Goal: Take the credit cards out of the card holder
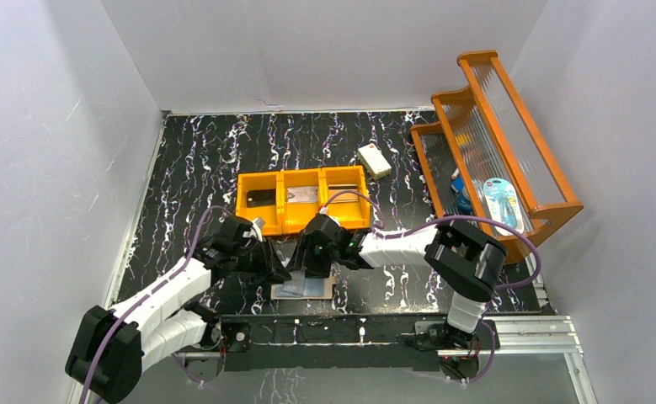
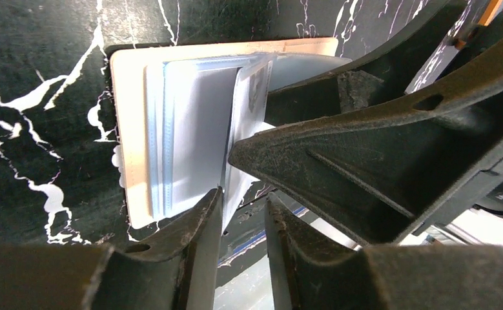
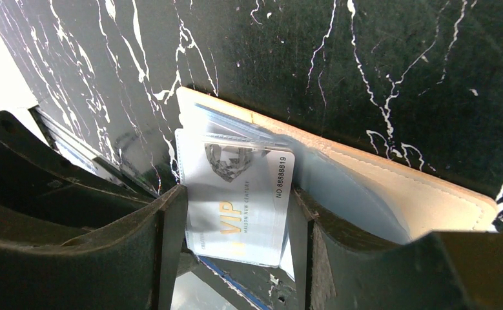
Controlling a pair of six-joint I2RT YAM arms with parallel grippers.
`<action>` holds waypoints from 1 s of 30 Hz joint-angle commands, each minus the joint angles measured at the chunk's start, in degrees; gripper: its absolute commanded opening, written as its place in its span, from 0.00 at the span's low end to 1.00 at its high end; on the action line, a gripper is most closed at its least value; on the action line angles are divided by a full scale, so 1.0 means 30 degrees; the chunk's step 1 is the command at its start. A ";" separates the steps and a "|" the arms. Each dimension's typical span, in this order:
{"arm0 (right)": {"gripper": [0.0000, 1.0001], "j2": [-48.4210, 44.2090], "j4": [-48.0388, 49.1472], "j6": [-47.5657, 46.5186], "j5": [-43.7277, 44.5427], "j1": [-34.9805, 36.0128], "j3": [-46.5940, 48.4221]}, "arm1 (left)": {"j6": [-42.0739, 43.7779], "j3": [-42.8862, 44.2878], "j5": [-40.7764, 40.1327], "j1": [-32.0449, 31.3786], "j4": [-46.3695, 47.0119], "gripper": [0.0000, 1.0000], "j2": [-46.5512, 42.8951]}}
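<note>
Left end effector (image 2: 242,197): was low at the left side of the card holder (image 2: 129,129). Its fingers stood a narrow gap apart with the edge of a clear sleeve (image 2: 190,129) running between them. No pinch showed.
Right end effector (image 3: 236,200): its jaws were wide and astride the VIP card (image 3: 248,194), one finger hard by each long edge. Whether they squeezed it could not be told.
Card holder: lay open on the worktop (image 3: 365,64) just beyond the arm bases, between the two wrists, with the peach cover down and the pockets up.
VIP card: sat in a glossy sleeve, tipped up off the panel.
Handling: the card looked light, thin and stiff with some spring. The glossy plastic was probably slippery and the sleeve limp and clinging. The holder seemed light enough to drag along unless pinned.
Where to hold: probably the card's free short edge, pinched face to face and drawn straight out of the pocket mouth.
Orange bin (image 1: 301,199): stood farther out, with a dark card (image 1: 261,198) and a grey card (image 1: 305,194) in two compartments.
White box (image 1: 375,160): lay beyond the bin.
</note>
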 commanded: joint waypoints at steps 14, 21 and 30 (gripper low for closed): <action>0.66 -0.0769 0.1718 -0.0370 -0.1067 -0.0216 -0.1654 | -0.0088 -0.1174 -0.0822 -0.1068 0.1067 0.00 0.0785; 0.54 -0.1269 0.5222 0.0638 -0.2057 -0.0683 -0.4178 | -0.0125 -0.1503 -0.1280 -0.1086 0.1069 0.06 0.0776; 0.26 -0.0982 0.9841 0.1402 -0.3386 -0.1140 -0.6336 | -0.0002 -0.1579 -0.1342 -0.1122 0.1199 0.08 0.1128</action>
